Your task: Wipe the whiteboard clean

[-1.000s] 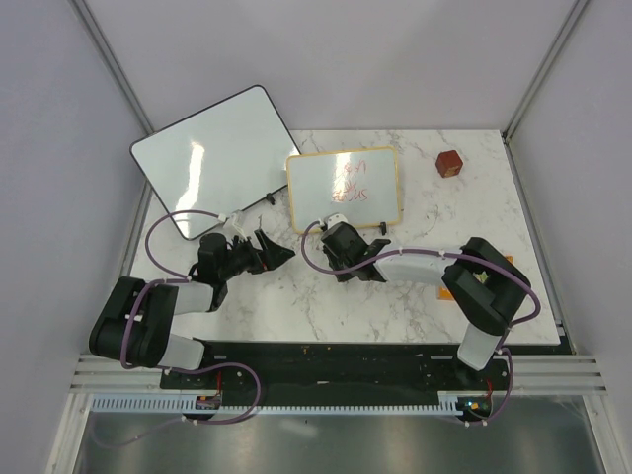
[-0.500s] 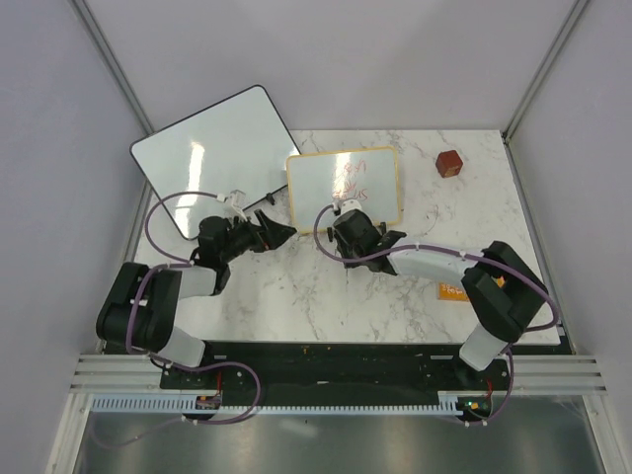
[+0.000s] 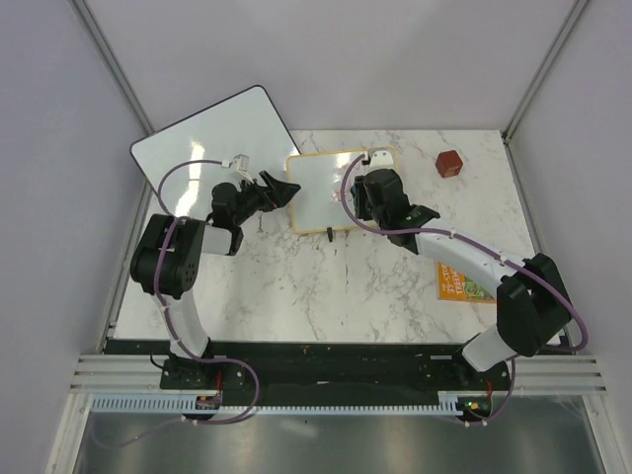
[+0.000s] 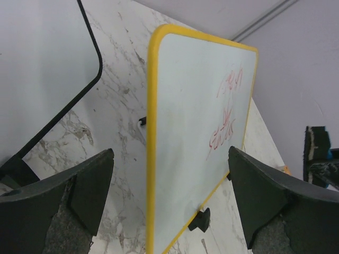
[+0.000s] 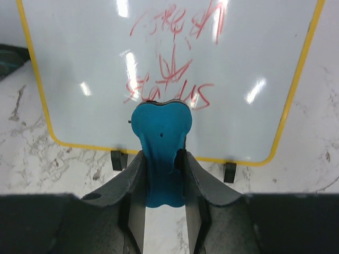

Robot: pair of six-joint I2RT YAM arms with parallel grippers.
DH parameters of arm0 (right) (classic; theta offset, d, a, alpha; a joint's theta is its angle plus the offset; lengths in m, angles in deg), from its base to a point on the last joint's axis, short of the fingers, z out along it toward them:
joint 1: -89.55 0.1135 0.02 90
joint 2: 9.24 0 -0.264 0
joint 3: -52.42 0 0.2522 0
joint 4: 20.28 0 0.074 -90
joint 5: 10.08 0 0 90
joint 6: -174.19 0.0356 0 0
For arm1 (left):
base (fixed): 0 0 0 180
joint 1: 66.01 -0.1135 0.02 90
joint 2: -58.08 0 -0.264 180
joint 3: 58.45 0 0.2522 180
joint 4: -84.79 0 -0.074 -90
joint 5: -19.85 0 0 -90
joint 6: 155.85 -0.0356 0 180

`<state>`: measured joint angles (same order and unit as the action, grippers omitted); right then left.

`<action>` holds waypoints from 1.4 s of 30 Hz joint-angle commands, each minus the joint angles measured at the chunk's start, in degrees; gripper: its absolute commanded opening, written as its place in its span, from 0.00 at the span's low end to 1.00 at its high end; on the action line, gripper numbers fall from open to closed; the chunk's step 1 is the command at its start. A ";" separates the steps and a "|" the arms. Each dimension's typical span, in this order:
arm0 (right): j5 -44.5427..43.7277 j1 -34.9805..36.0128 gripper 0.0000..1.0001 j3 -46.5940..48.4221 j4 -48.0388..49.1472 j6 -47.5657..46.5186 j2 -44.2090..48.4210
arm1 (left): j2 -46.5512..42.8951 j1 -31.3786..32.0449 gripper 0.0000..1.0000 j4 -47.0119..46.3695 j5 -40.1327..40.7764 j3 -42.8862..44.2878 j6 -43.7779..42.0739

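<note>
The marble table (image 3: 296,286) fills the floor of the cell between pale walls. Across its far left corner lies a large frameless white board (image 3: 202,148) with a thin black edge, part of it hanging past the table's rim. Just to the right of it, toward the far middle of the table, is the whiteboard (image 3: 321,197), smaller, with a yellow-tan frame, rounded corners and small black feet along its near edge. Red handwriting (image 5: 172,58) covers its middle and right part in three scrawled lines.

The left arm reaches in from the left, and the left gripper (image 4: 169,177) sits at the whiteboard's left edge with its jaws spread wide and nothing between them. In the left wrist view the frame's left side runs up between the two fingers; whether either touches it cannot be told. The right arm curves in from the right, and the right gripper (image 5: 160,161) hangs over the whiteboard's near edge, clamped on a blue eraser (image 5: 160,124). The eraser's broad head lies over the lowest line of writing.

An orange card (image 3: 459,283) lies on the table beside the right arm, and a small dark red cube (image 3: 449,163) stands near the far right corner, well apart from the whiteboard
</note>
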<state>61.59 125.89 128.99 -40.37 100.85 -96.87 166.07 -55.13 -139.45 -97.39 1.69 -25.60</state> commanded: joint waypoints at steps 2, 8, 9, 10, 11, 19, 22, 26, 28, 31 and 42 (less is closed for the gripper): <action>1.09 -2.58 0.00 3.90 5.97 -2.16 -2.97 | 5.12 -1.56 0.95 -9.49 -2.20 3.02 4.83; 5.41 -3.99 0.00 4.69 10.54 -1.02 -6.23 | 9.26 -2.35 0.91 -13.11 -3.87 6.01 7.12; 5.32 -4.08 0.00 4.87 10.89 -0.93 -6.58 | 9.61 -2.35 0.89 -13.02 -4.39 6.62 7.30; 5.23 -4.17 0.00 5.04 10.98 -0.93 -7.45 | 10.66 -2.35 0.88 -12.93 -5.00 8.02 7.47; 5.06 -4.08 0.00 5.22 11.16 -0.85 -7.72 | 11.28 -2.26 0.87 -12.67 -5.62 8.82 7.91; 3.04 -4.52 0.00 5.04 13.36 -1.90 -9.39 | 18.40 -2.17 0.60 -13.63 -12.65 16.73 13.18; 2.51 -5.22 0.00 4.87 14.94 -1.73 -10.80 | 18.58 -2.17 0.50 -14.42 -13.01 16.65 13.54; 2.60 -6.19 0.00 3.47 18.01 -1.29 -11.85 | 18.14 -2.17 0.45 -14.51 -12.48 16.03 13.36; 1.89 -6.63 0.00 2.59 19.15 -1.37 -12.03 | 18.05 -2.17 0.40 -14.60 -12.39 15.94 13.28; 1.01 -7.24 0.00 0.83 21.35 -1.55 -12.12 | 17.79 -2.26 0.28 -14.69 -12.57 15.77 13.36; -0.04 -7.68 0.00 -2.86 26.27 -2.87 -14.93 | 17.79 -2.26 0.02 -15.13 -13.10 15.51 13.36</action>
<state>62.90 118.26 127.39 -18.27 98.75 -110.88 184.14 -56.88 -155.80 -111.42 17.03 -8.84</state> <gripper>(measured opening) 0.356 0.056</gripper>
